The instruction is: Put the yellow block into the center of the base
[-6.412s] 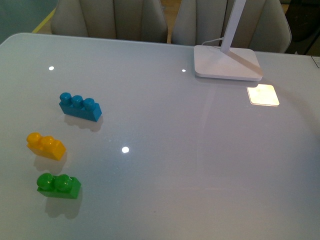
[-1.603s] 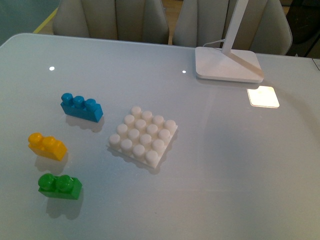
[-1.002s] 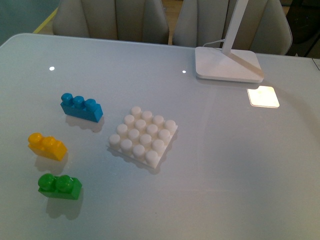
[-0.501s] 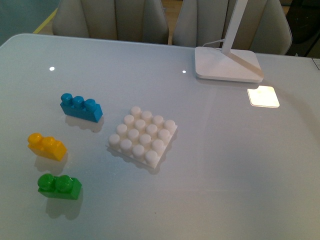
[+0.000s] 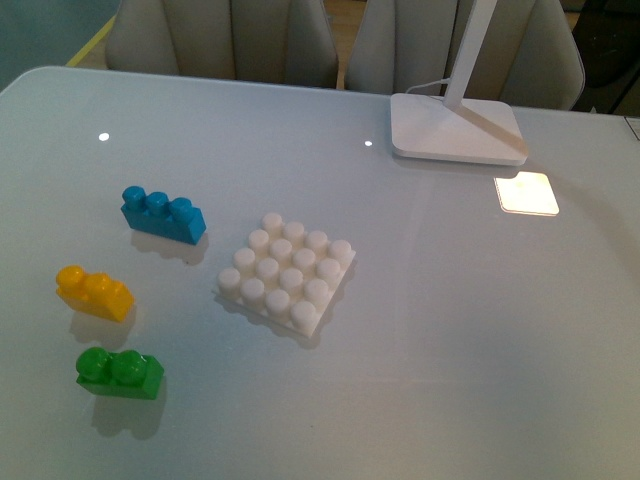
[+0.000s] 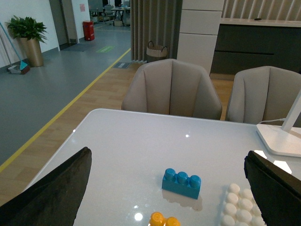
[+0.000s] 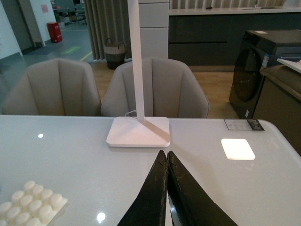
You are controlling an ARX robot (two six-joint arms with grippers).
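Left jaws: spread, empty
Right jaws: pressed together
Change: base [image 5: 287, 278] newly on worktop [image 5: 450, 330]
Yellow block [image 5: 94, 292]: left of base, ungrasped; pickup next

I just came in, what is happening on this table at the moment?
Nothing is being handled right now. The yellow block lies free on the table, left of the base, between the blue brick and the green brick. The base has all its studs bare. The left end effector is open and the right end effector is shut on nothing; both hang above the table.
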